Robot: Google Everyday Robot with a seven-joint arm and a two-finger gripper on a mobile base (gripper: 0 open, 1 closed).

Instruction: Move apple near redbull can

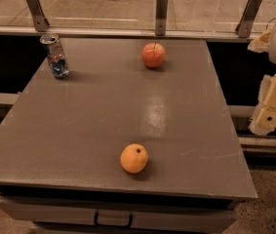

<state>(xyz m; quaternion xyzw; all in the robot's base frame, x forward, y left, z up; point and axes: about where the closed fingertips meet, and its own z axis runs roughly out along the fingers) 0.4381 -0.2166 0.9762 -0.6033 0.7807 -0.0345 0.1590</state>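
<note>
Round apple [153, 55], slim redbull can [55, 55] — gripper [268, 118] hangs right.

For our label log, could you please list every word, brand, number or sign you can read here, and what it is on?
No text can be read here.
redbull can, back left of the table: blue and red markings, not legible as words.
apple, orange fruit: no lettering.
gripper, beside the table's right edge: no lettering visible.

The redbull can [55, 55] stands back left on the table [79, 130], the apple [153, 55] back centre, an orange [134, 158] front centre; the end effector [270, 112] hangs beyond the right edge.
</note>
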